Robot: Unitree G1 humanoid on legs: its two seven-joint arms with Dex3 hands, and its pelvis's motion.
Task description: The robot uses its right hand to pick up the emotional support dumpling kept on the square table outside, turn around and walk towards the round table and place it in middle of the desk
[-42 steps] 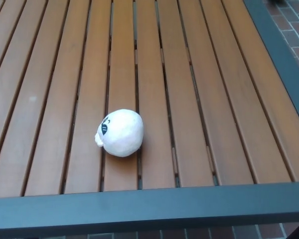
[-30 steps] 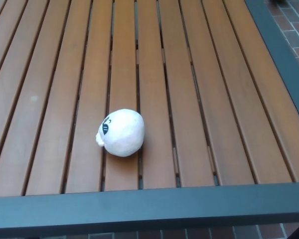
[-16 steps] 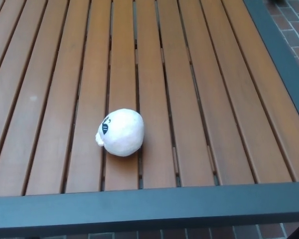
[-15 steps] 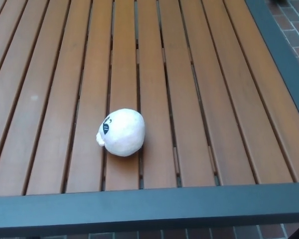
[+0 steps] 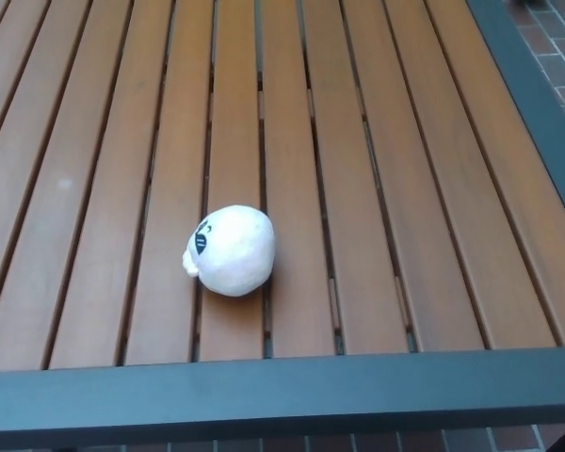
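Nothing in view has moved since a moment ago — the round white plush dumpling (image 5: 231, 250) is sitting where it was on the brown slatted wooden worktop (image 5: 377, 188), near its dark front rim, face turned left. Neither robot hand is showing — their state can't be told.

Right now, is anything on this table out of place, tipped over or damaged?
Only one small thing: the dumpling lies tipped on its side on the slatted table, near the front edge, with its face turned to the left. It shows no damage. Neither robot hand is in view.
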